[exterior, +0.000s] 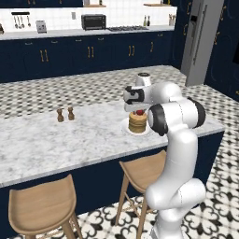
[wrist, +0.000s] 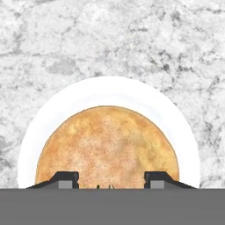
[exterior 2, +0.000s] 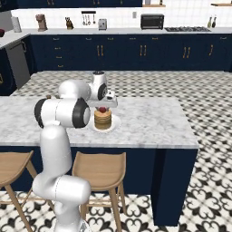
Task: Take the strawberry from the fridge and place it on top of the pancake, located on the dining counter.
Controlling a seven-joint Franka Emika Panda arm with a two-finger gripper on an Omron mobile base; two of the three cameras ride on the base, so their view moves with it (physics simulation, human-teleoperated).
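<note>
Currently the jaws [exterior 2: 103,107] hang directly above the pancake [exterior 2: 103,119], which sits as a short golden-brown stack on a white plate [exterior 2: 115,123] on the marble surface [exterior 2: 149,122]. Between the two dark fingertips [wrist: 66,179] sits the strawberry [exterior 2: 103,109], a small red fruit, just over the top of the stack. The jaws stand partly apart, about as wide as the fruit; whether they clamp the strawberry or merely flank it cannot be told, nor whether the fruit touches the pancake.

From the hand camera, the round brown top of the pancake lies centred under the fingertips, ringed by the white plate rim.

Two small brown shakers [exterior: 65,114] stand upright on the same surface, well apart from the plate, to the robot's left. Wooden stools [exterior 2: 100,170] are tucked under the near edge. The grey fridge [exterior: 200,39] stands across the tiled floor at the far right, well apart from the arm.
</note>
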